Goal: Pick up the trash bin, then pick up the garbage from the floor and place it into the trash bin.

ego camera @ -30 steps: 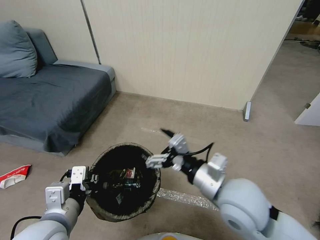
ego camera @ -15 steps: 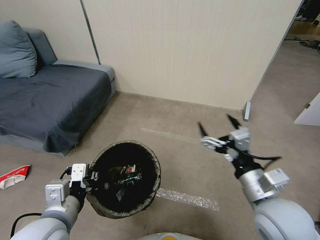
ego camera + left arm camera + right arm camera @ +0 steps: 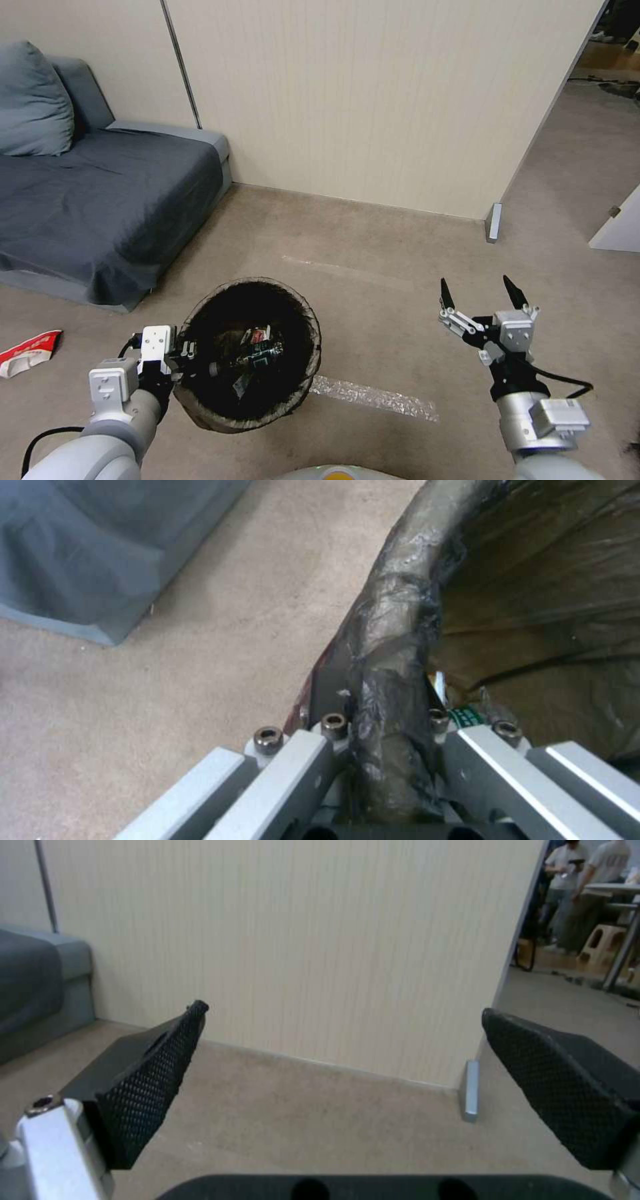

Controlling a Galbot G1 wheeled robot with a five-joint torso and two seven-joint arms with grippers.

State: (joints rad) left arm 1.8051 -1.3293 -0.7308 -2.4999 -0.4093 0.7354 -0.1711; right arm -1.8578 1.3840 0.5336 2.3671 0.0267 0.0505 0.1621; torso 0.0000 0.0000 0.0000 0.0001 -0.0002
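The trash bin (image 3: 293, 320), round with a dark liner over its rim, hangs low in the head view with my left gripper (image 3: 189, 353) shut on its left rim. In the left wrist view the liner-covered rim (image 3: 393, 645) runs between the jaws. Garbage (image 3: 257, 350) lies at the bottom of the bin, including a red-white wrapper and a small bottle. One more red-white wrapper (image 3: 27, 352) lies on the floor at the far left. My right gripper (image 3: 481, 295) is open and empty, to the right of the bin, its black fingertips (image 3: 153, 1080) pointing at the wall.
A grey sofa (image 3: 93, 193) with a cushion (image 3: 33, 100) stands at the left. A beige wall (image 3: 373, 100) runs behind, ending at a corner with a metal foot (image 3: 493, 222). A doorway opens at the right. A shiny tape strip (image 3: 373, 397) crosses the carpet.
My right arm has swung away from over the bin to the right and drawn back, its gripper open and empty. The left gripper and bin have stayed put.
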